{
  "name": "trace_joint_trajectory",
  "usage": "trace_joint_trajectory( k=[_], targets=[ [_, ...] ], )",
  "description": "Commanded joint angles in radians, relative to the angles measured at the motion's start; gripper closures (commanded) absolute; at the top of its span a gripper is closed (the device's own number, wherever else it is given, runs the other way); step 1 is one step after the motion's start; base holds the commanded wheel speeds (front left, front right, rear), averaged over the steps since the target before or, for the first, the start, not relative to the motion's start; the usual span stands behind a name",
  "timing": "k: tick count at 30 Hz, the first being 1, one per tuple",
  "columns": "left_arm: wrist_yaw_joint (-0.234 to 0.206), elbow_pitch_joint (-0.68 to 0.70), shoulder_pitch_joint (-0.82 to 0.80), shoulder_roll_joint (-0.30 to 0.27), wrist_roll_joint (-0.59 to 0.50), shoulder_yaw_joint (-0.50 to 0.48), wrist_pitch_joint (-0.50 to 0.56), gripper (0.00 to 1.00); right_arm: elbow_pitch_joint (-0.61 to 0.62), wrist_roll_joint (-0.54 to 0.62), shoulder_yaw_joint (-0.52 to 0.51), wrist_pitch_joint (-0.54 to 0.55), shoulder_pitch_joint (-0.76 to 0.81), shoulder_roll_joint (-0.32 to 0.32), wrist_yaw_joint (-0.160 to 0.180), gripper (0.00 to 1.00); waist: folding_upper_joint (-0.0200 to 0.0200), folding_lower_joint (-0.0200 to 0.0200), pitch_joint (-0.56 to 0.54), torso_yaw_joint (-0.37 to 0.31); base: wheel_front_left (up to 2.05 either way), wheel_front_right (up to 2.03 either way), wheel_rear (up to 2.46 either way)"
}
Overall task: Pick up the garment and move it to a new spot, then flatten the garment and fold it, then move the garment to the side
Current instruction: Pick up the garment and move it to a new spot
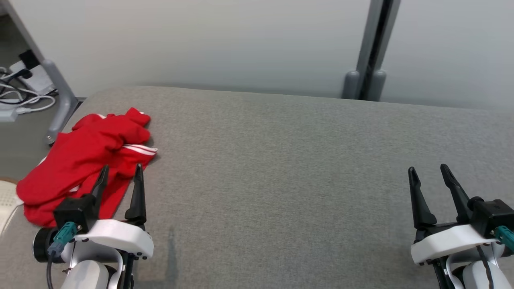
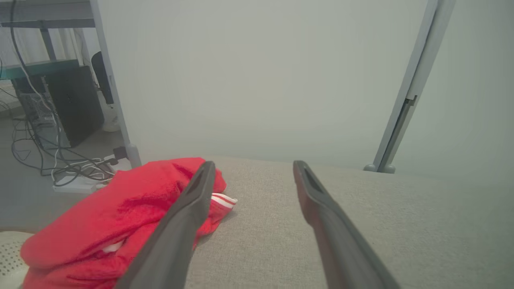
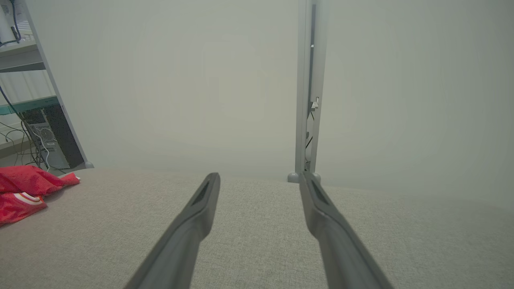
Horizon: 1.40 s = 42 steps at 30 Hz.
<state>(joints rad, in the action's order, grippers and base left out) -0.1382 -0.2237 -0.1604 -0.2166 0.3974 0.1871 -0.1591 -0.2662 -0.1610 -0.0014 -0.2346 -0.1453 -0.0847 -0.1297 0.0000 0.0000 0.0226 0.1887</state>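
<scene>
Looks like a lab or office: partition panels [image 1: 241,44], computer tower [image 2: 74,106], tangled floor cables [image 2: 60,170].

light: soft, even | shadows: faint | wrist views: hazy, washed-out

Garment [image 1: 86,160] on table [image 1: 281,168], far left.

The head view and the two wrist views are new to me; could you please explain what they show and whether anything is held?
This wheeled robot has two arms, each ending in a two-fingered hand. The wide picture comes from its head, looking down on a grey padded surface. The other two come from a camera on each wrist, looking along that hand's dark fingers. A crumpled red garment with white stripes lies close by the left hand. The right hand is far from it. Both hands are open and hold nothing.
</scene>
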Motion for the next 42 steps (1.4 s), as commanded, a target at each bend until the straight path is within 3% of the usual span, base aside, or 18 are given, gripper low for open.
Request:
trace_joint_trajectory(
  k=[1,7,16,42],
  targets=[
    [-0.004,0.003,-0.001,-0.009,0.009,-0.007,-0.007,0.00,0.008,0.005,0.001,0.005,-0.007,-0.004,-0.002,0.00,0.0000,0.0000,0.005,0.054,0.00,0.00,0.00],
    [-0.013,0.008,0.009,-0.016,0.018,-0.024,-0.015,0.00,0.019,0.016,0.023,0.016,-0.014,-0.003,-0.002,0.00,0.0000,0.0000,0.012,0.144,0.00,0.00,0.00],
    [-0.019,0.005,0.040,-0.032,0.043,-0.046,-0.026,0.00,0.014,0.009,0.044,0.022,-0.022,-0.003,-0.001,0.00,0.0000,0.0000,0.005,0.208,0.00,0.00,0.00],
    [-0.027,0.023,-0.013,-0.042,0.074,-0.051,-0.013,0.00,0.023,0.016,0.042,0.026,-0.029,0.005,-0.001,0.00,0.0000,0.0000,0.024,0.215,0.00,0.00,0.00]
  ],
)
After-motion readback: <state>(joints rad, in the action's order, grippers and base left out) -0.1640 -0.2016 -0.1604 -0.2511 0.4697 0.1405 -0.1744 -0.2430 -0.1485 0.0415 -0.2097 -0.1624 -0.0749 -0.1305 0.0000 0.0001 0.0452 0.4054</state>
